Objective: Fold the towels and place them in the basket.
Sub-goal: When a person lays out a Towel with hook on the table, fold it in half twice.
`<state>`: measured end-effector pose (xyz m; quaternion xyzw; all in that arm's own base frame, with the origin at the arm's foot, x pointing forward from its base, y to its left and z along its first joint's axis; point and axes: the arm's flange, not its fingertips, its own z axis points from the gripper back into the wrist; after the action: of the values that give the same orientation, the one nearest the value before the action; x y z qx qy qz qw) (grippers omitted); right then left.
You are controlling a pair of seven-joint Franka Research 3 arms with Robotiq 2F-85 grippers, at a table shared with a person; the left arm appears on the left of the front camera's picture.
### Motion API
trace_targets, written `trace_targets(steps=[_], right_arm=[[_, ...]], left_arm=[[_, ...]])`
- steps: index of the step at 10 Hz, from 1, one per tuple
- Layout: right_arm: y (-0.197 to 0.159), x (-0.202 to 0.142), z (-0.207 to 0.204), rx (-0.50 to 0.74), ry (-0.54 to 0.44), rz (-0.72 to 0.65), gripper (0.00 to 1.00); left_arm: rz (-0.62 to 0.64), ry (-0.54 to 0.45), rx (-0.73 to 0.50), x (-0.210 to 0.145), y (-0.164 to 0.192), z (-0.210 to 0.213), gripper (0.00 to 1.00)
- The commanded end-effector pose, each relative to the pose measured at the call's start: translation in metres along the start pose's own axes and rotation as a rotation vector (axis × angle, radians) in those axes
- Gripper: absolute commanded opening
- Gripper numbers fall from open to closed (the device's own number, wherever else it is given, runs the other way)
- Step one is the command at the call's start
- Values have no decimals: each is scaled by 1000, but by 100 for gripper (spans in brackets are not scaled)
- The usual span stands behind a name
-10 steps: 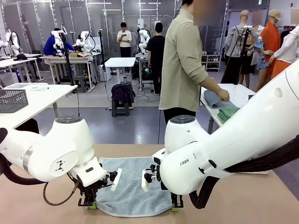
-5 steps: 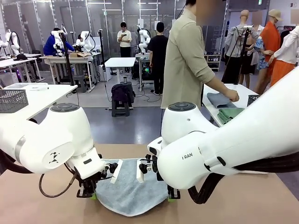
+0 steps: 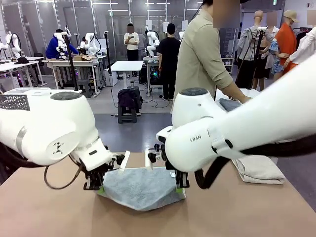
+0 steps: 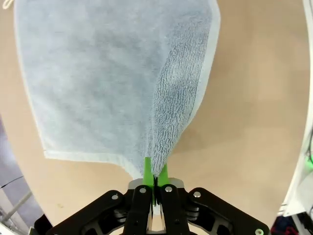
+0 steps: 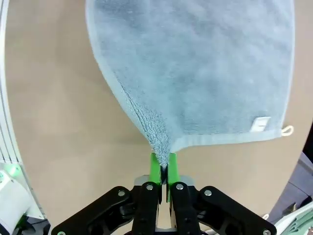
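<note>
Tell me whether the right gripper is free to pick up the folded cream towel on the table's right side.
Probably not yet: the right gripper is shut on a corner of the light blue towel, the left gripper on another. The cream towel itself lies uncovered.

Left gripper [image 3: 100, 189] pinched shut, right gripper [image 3: 179, 187] likewise, both arms reaching low

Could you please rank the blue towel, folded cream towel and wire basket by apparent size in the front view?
1. blue towel
2. folded cream towel
3. wire basket, though it stands farther off and is partly hidden.
</note>
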<state>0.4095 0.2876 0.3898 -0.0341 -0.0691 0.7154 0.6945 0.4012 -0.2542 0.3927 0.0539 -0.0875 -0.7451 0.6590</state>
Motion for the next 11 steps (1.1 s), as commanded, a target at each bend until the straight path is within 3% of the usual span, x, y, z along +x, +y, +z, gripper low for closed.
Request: trace_targets(steps=[1, 6, 11], right_arm=[[-42, 1, 4, 11, 21, 10, 0], [-109, 6, 21, 10, 19, 46, 0], [-100, 1, 19, -1, 10, 7, 0]], left_arm=[[1, 55, 8, 2, 42, 6, 0], [60, 100, 0, -8, 115, 16, 0], [43, 69, 15, -14, 107, 18, 0]])
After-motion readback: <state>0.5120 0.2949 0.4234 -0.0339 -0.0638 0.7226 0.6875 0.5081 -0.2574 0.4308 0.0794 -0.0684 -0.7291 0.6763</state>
